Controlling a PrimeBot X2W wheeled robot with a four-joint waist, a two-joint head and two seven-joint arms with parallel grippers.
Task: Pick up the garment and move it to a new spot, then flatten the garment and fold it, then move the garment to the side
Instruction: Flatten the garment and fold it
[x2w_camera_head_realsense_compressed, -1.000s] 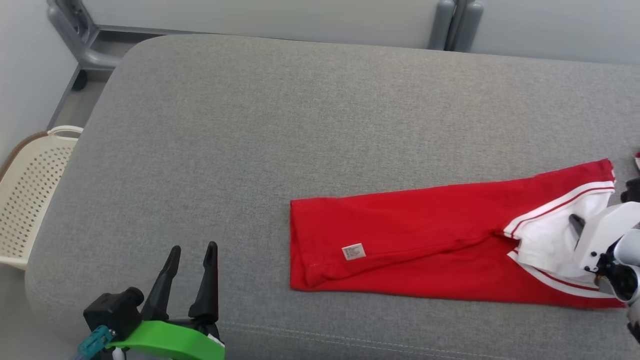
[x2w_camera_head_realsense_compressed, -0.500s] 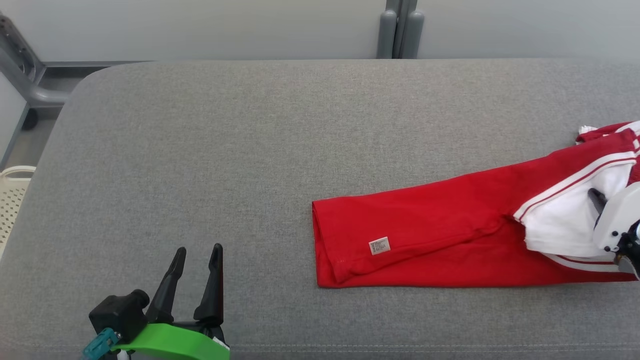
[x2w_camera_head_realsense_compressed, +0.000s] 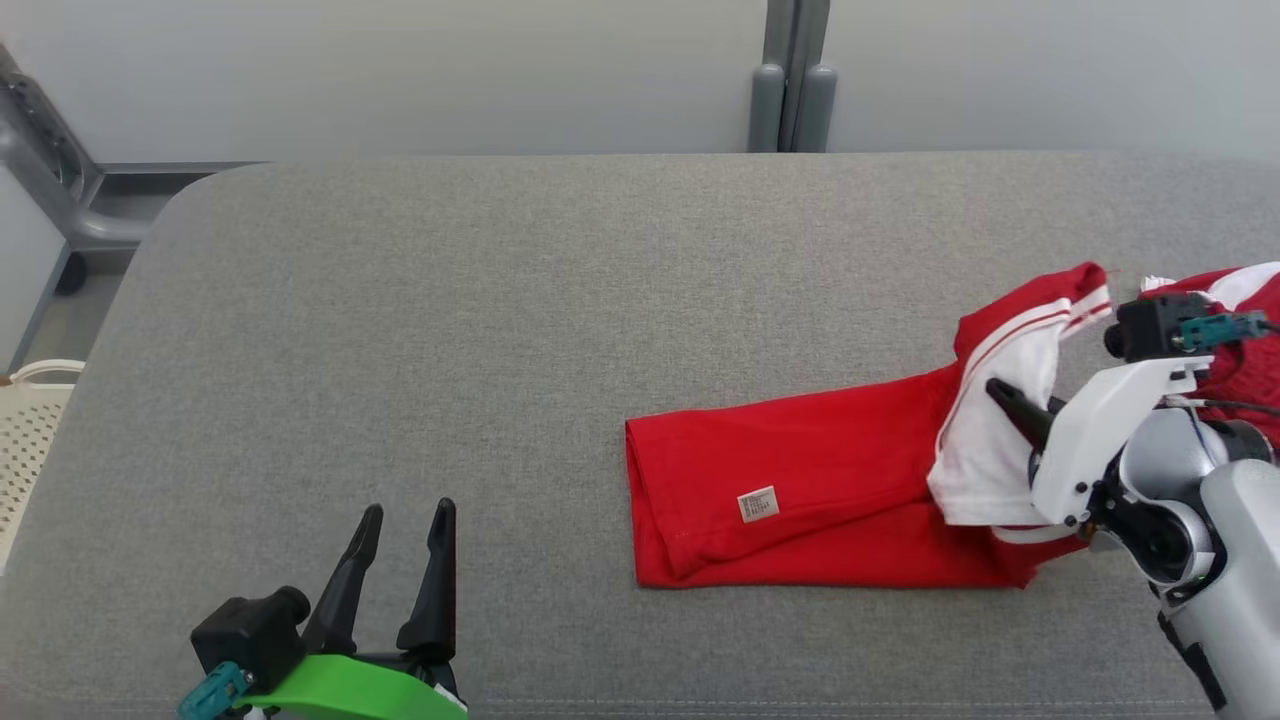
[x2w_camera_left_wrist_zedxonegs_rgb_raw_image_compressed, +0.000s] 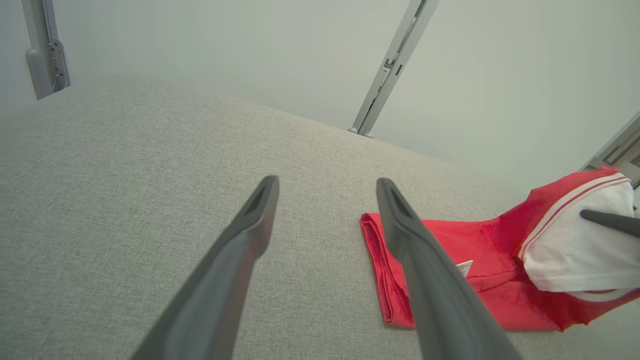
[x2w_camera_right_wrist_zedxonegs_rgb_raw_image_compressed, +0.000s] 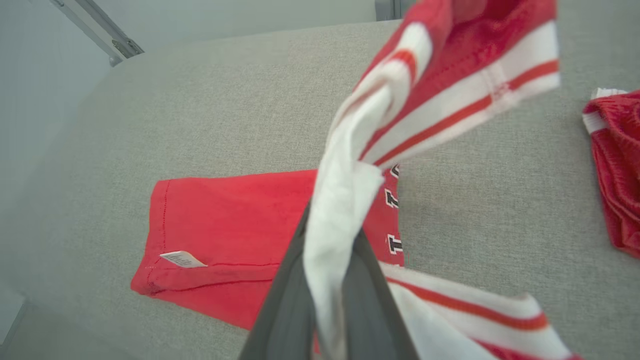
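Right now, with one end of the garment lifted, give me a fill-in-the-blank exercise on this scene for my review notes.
1. The right end effector is shut on the ___ fabric of the garment.
2. The left end effector has its fingers ___ and holds nothing.
3. The garment's other end lies flat on the ___ cushion.
4. The small label sits on the garment's ___ part.

Missing words: white; open; gray; red.
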